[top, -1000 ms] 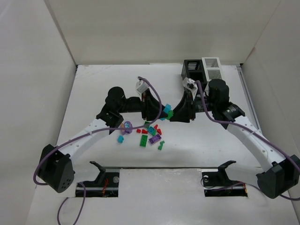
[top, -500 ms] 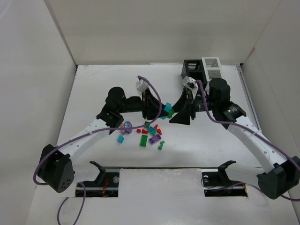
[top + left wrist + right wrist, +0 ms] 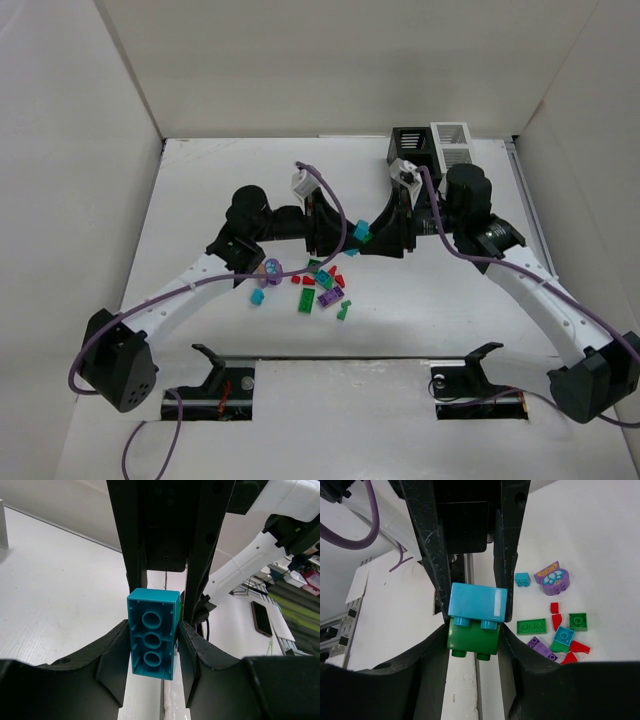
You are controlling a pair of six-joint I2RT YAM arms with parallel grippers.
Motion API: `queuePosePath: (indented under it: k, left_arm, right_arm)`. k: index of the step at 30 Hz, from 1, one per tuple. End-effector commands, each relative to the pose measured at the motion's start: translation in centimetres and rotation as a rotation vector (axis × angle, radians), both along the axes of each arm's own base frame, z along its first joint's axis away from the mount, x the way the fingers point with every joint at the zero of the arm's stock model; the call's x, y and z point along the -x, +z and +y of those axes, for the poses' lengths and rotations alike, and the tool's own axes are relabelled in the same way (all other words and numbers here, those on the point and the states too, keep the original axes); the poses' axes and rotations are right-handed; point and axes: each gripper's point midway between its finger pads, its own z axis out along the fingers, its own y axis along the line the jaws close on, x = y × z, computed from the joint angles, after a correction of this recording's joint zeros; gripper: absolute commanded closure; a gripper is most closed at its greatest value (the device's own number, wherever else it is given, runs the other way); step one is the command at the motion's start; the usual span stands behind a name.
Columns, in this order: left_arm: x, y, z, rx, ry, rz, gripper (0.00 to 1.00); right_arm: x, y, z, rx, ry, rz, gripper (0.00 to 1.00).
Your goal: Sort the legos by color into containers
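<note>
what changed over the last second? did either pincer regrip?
The right pincer spread its jaws half a second ago and has closed again on the stacked pair, a teal brick over a green brick. The left pincer kept its grip on the teal brick throughout. The loose legos and the containers have not moved.

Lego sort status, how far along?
Done: nothing confirmed, the black bin and white bin contents are unreadable from above. In hand: a teal brick stuck on a green brick, left tool clamping the teal, right tool the green. Left: split them, then the loose pile of red, green, purple and teal pieces on the table.
</note>
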Motion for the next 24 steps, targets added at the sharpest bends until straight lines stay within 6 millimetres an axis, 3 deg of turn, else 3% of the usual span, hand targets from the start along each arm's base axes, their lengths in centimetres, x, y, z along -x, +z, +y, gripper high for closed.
queuePosePath:
  k: [1, 5, 6, 11, 16, 18, 19, 20, 22, 23, 24]
  left_arm:
    - [-0.4, 2.7, 0.1, 0.039, 0.068, -0.042, 1.00]
    - [-3.1, 2.9, 2.3, 0.028, 0.210, -0.035, 1.00]
    - [-4.2, 2.8, 3.3, 0.020, 0.259, -0.024, 1.00]
    - [-6.2, 3.0, 6.0, 0.018, 0.359, -0.022, 1.00]
    - [-7.0, 2.2, 6.0, -0.003, 0.393, 0.001, 1.00]
    - [-7.4, 1.4, 6.0, -0.018, 0.403, 0.035, 1.00]
    - [-7.9, 1.2, 6.2, -0.023, 0.440, 0.046, 1.00]
    - [-8.3, 1.0, 6.4, -0.028, 0.463, 0.055, 1.00]
    - [-9.8, 0.1, 7.0, -0.046, 0.549, 0.097, 1.00]
    - [-10.1, 0.1, 7.1, -0.045, 0.570, 0.097, 1.00]
    - [-10.3, -0.3, 7.4, -0.057, 0.590, 0.113, 1.00]
  right_arm:
    - [0.3, 3.0, 0.4, -0.054, 0.011, -0.107, 0.86]
    - [0.7, 1.3, -0.7, -0.035, -0.027, -0.078, 0.93]
    - [0.6, 1.1, -1.4, -0.026, -0.066, -0.073, 1.00]
    - [-0.3, 0.4, -2.9, -0.010, -0.188, -0.058, 1.00]
    - [-2.6, 1.6, -3.9, -0.006, -0.302, -0.070, 1.00]
    - [-4.8, 1.2, -4.0, 0.012, -0.400, -0.013, 1.00]
    - [-7.8, 2.1, -5.1, 0.018, -0.575, -0.016, 1.00]
    - [-9.5, 2.0, -5.8, 0.030, -0.668, 0.015, 1.00]
    - [-13.9, 0.6, -7.5, 0.087, -0.880, 0.071, 1.00]
    - [-15.5, 2.3, -8.2, 0.066, -0.947, 0.053, 1.00]
    - [-17.7, 0.5, -8.4, 0.120, -1.002, 0.087, 1.00]
